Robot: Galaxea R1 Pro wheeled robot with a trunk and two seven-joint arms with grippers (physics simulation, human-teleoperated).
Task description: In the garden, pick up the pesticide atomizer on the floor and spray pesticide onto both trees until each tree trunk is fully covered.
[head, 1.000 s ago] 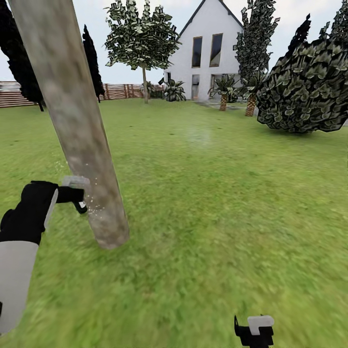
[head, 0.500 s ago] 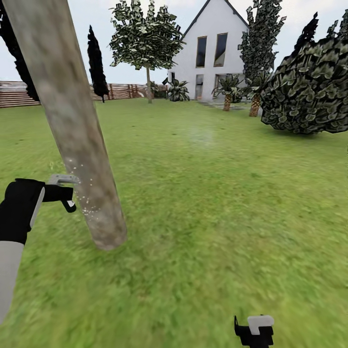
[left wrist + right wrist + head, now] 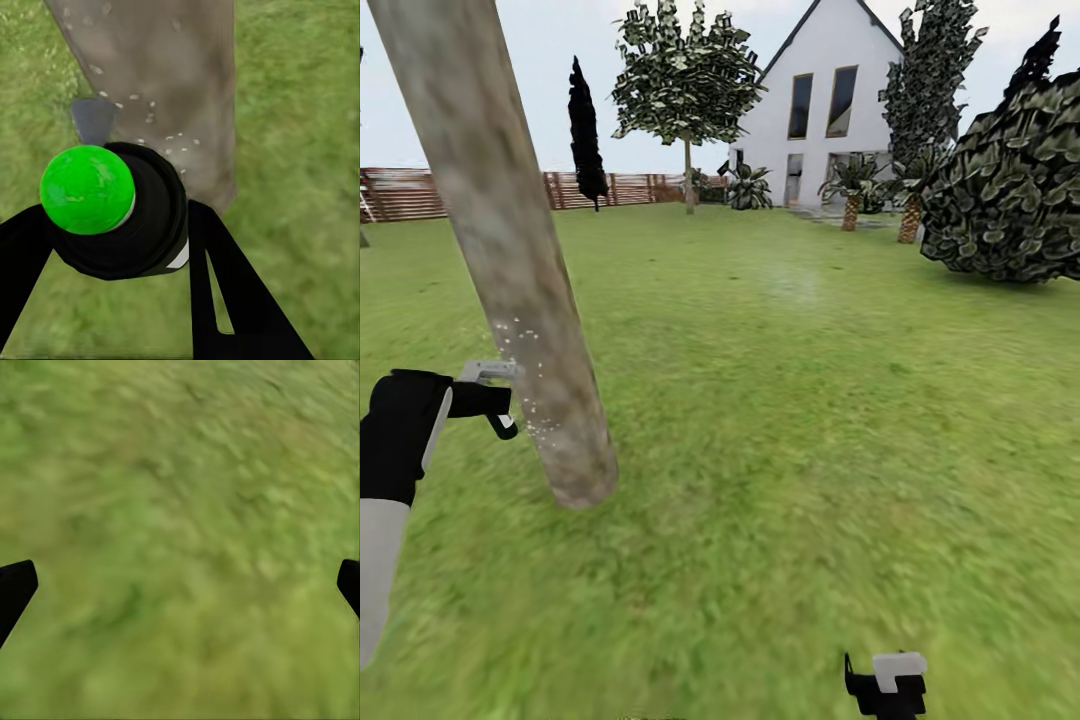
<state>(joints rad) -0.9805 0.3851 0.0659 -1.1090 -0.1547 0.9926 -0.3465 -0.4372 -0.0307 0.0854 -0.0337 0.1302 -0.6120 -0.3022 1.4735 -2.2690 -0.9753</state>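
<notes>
Gripping dark cylindrical pesticide atomizer, left gripper beside mottled tree trunk, right gripper spread over lawn

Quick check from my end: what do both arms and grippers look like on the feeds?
Left arm: pale grey forearm, black wrist section. Left gripper: black fingers, light grey part on top. Right gripper: black body with a pale grey block; black fingertips.

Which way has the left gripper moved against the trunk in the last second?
Yes: the left gripper moved slightly leftward in the head view, back from the tree trunk, holding the pesticide atomizer.
</notes>
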